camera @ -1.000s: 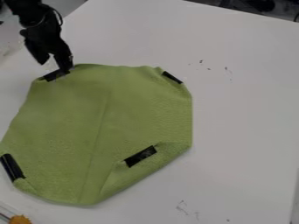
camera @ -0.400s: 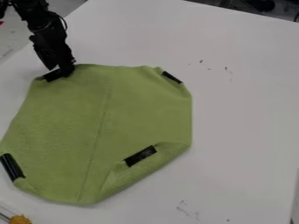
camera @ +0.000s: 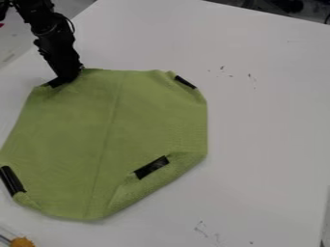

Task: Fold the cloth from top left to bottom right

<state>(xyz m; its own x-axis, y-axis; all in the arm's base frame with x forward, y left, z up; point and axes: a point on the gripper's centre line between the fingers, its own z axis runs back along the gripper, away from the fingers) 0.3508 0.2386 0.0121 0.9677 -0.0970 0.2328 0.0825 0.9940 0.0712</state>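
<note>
One green cloth lies mostly spread out on the left and middle of the white table, and by my reading the fold is barely begun. At its far left corner the black gripper looks to be pinching the fabric, right beside a black strip, with small creases running out from that spot. So the grip seems made; what is left is the lift, the carry over to the near right, the laying down and the letting go. No far left half lies over the near right one. The near right edge is turned in, with a second strip on it, and that curl could bunch under the fold. Other strips sit at the far right and near left corners. Farther out, the table has a few dark scuffs near its near edge and more toward the far side. Something orange shows at the near left, grey floor at the far left, and dark things beyond the far right edge.
</note>
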